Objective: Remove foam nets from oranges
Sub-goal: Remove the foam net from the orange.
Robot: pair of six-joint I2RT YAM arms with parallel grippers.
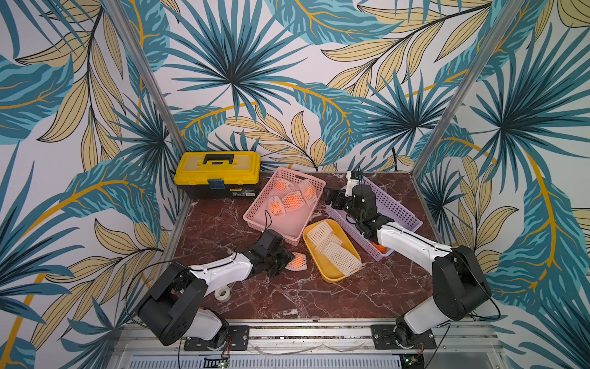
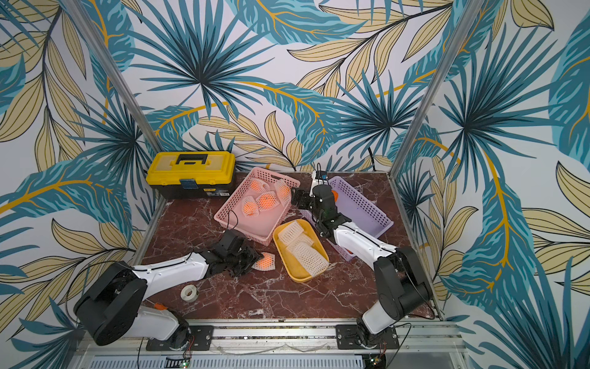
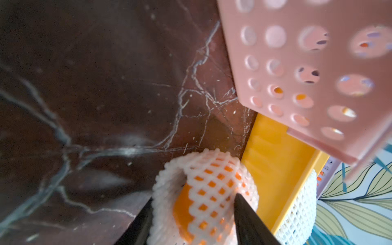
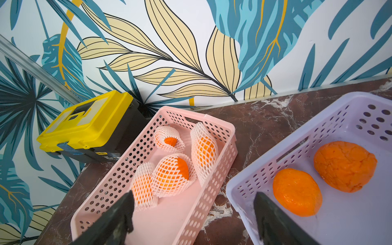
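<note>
One orange in its white foam net (image 1: 297, 261) (image 3: 212, 191) lies on the marble table, between the pink basket and the yellow tray. My left gripper (image 1: 288, 259) (image 3: 193, 210) is shut on it, a black finger pressing the net on each side. Several netted oranges (image 1: 293, 200) (image 4: 171, 171) lie in the pink basket (image 1: 252, 211). At least three bare oranges (image 4: 297, 191) sit in the purple basket (image 4: 265, 159). Empty foam nets (image 1: 335, 252) fill the yellow tray (image 1: 325, 271). My right gripper (image 1: 330, 198) (image 4: 193, 201) hangs open and empty over the gap between the two baskets.
A yellow and black toolbox (image 1: 217, 172) stands at the back left corner. A white tape roll (image 1: 223, 293) lies near the front, under my left forearm. Metal frame posts and leaf-patterned walls close in the table on three sides.
</note>
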